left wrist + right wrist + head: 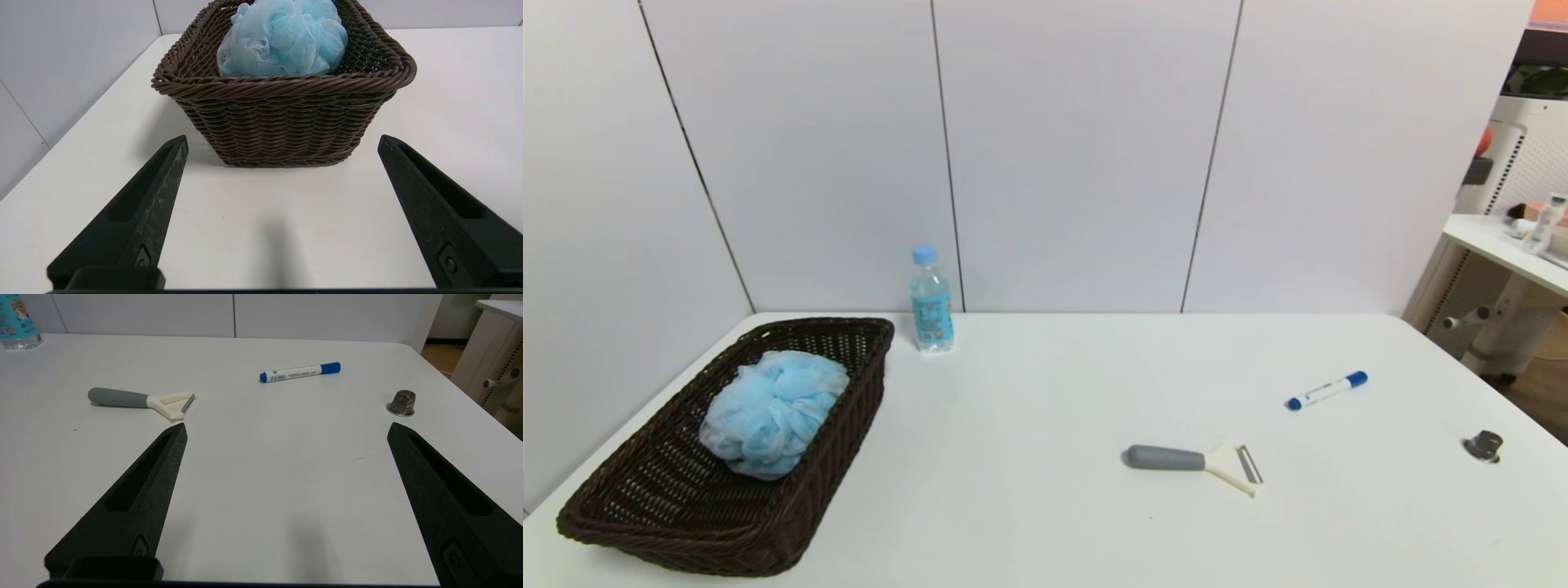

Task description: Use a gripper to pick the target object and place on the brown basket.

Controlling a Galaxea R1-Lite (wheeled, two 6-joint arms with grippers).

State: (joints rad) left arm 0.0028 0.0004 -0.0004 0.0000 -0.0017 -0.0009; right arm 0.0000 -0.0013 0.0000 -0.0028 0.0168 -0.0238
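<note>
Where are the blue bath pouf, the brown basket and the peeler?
bath pouf (772, 423), head view, middle of ruffles.
brown basket (282, 122), left wrist view, near wall.
peeler (118, 397), right wrist view, grey handle.

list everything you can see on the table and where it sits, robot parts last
bath pouf: 1, light blue, lying inside the basket
brown basket: 1, dark brown wicker, table's left side
water bottle: 1, clear with blue cap, upright behind the basket near the wall
peeler: 1, grey handle, cream head, centre-right
marker: 1, white with blue cap, right side
small metal piece: 1, grey, far right
table: 1, white
left gripper: 1, black, open, before the basket's near end
right gripper: 1, black, open, over bare table
</note>
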